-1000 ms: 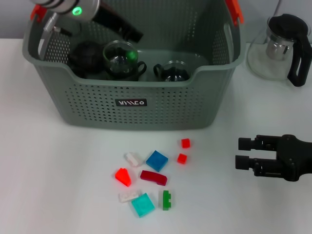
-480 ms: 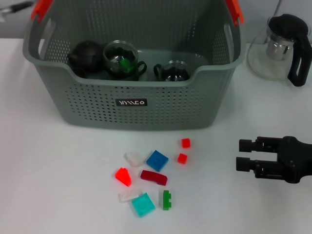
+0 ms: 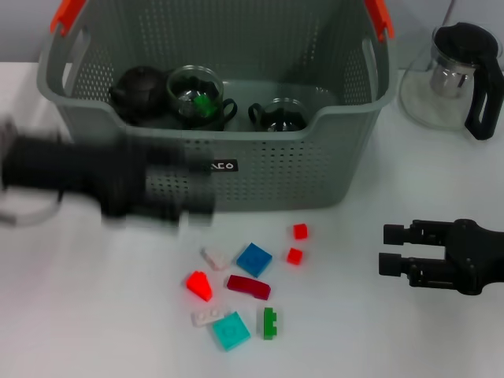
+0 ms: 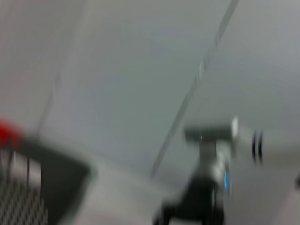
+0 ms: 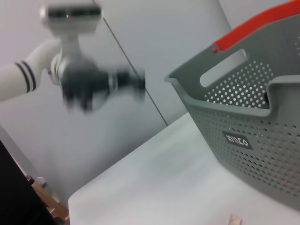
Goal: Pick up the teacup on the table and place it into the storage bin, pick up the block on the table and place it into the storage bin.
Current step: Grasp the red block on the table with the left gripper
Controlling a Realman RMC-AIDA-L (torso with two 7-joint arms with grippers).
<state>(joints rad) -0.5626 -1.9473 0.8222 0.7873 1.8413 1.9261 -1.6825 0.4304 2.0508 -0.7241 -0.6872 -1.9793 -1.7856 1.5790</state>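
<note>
The grey-green storage bin [image 3: 260, 169] stands at the back of the white table and also shows in the right wrist view [image 5: 262, 122]. Two glass teacups [image 3: 197, 98] [image 3: 279, 116] sit inside it beside a dark round pot [image 3: 138, 90]. Several small blocks lie on the table in front of the bin, among them a blue one [image 3: 253, 259], a red one [image 3: 199, 285] and a teal one [image 3: 231, 331]. My left gripper [image 3: 193, 197] is a dark blur crossing the bin's left front. My right gripper [image 3: 384, 248] rests open near the table's right edge, apart from the blocks.
A glass teapot with a black handle and lid [image 3: 453, 75] stands at the back right, beside the bin. The left arm [image 5: 89, 84] shows blurred in the right wrist view. The bin's orange handle ends [image 3: 69, 12] rise above its rim.
The left arm was over the bin's back left corner, then left the view, and now sweeps across the bin's left front. The right gripper and the blocks have stayed put.
</note>
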